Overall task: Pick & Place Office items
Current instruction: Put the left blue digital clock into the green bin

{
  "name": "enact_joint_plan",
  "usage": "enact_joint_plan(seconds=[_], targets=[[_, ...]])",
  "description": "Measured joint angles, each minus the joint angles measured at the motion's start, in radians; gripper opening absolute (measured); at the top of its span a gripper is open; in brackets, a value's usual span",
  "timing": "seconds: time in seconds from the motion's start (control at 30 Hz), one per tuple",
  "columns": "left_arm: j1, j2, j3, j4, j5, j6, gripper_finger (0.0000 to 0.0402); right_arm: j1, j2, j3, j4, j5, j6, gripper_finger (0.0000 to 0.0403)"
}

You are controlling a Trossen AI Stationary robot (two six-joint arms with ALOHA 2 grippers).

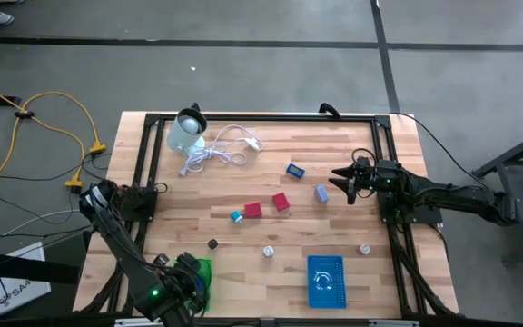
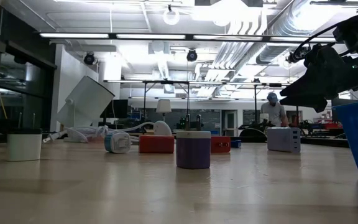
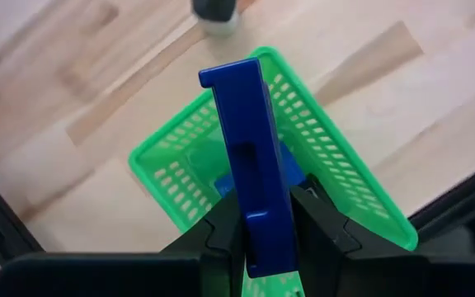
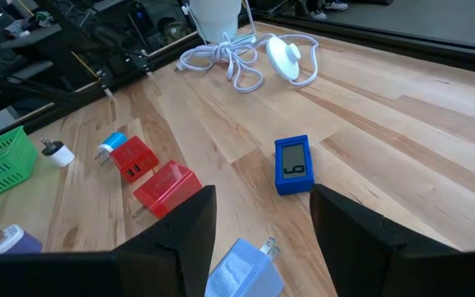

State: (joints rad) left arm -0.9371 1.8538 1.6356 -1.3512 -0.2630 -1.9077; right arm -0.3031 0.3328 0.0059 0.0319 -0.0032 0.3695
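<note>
At the near edge of the tabletop [image 1: 352, 173], the left gripper [image 3: 262, 227] has its jaws clenched on a flat blue block [image 3: 250, 157], held upright directly over the green mesh basket [image 3: 336, 173]. In the left wrist view something else blue shows inside that basket beneath the held piece, so it looks as if at least one item is already delivered, though what it is I cannot tell. The held piece is not yet released.

Also near, on the right, sits a blue basket [image 1: 325, 281]; from above, whether it holds anything is hard to tell.

Most of the job seems to lie ahead. Loose on the wood between the two baskets are a small dark piece [image 1: 213, 243] and a pale round one [image 1: 269, 251], with another pale one [image 1: 365, 248] to the right of the blue basket. Further in lie two red plug adapters [image 4: 151, 173] with a blue-capped one [image 4: 110, 142] just beside them, a blue clock-like device with a small display [image 4: 293, 164], and a light blue-grey adapter [image 4: 244, 268].

The right gripper [image 4: 262, 219] is held out nearly level to the right of that light adapter, jaws parted and holding nothing, not touching it. By my reading it is the next pick.

At the far side, the coiled white cable [image 1: 221, 150] and the pale round container [image 1: 187, 132] lie apart from the sorting.
</note>
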Motion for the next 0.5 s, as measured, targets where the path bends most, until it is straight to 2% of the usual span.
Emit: enact_joint_plan(seconds=[0.3, 0.5], targets=[[0.016, 0.027, -0.022, 0.036, 0.042, -0.286, 0.0072, 0.0, 0.0, 0.0, 0.0, 0.0, 0.0, 0.0184], [0.028, 0.04, -0.023, 0.043, 0.071, -0.337, 0.0072, 0.0, 0.0, 0.0, -0.001, 0.0, 0.0, 0.0184]])
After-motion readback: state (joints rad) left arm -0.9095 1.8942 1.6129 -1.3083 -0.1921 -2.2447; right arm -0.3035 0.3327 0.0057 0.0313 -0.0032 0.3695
